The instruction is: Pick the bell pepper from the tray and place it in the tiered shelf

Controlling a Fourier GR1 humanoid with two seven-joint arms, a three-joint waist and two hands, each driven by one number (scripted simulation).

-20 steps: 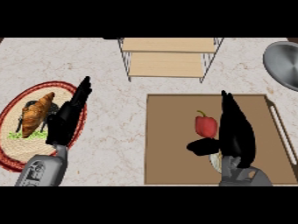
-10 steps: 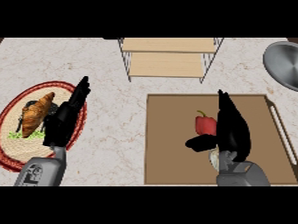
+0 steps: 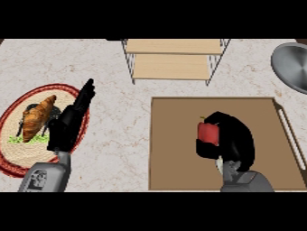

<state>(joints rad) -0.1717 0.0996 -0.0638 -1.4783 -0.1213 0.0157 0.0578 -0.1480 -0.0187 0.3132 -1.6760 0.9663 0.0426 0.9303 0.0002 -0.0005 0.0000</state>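
1. We see a pale marbled table point(image 3: 116, 103) filling the frame, w/ a flat brown wooden tray point(image 3: 183, 167) in the lower right quarter.
2. The small red bell pepper point(image 3: 208, 132) sits over the tray's middle; our black right hand point(image 3: 233, 137) is curled round it from the right, fingers arching over the top, so it's grasping the pepper. Can't tell if the pepper is still touching the tray.
3. The right grey forearm point(image 3: 246, 180) comes in from the bottom edge, right of centre.
4. The light wooden tiered shelf w/ thin wire frame point(image 3: 173, 61) stands at top centre, well apart from the pepper and above the tray in the frame.
5. Our black left hand point(image 3: 73, 119) shows at mid-left, fingers straight and pointing up toward the top edge, released, holding nothing; it lies over the right rim of a round red-rimmed woven plate point(image 3: 3, 135).
6. On that plate: a golden croissant point(image 3: 37, 118) beside sth dark, w/ green bits below.
7. A round grey metal pan point(image 3: 304, 67) sits at the upper right, cut by the frame edge.
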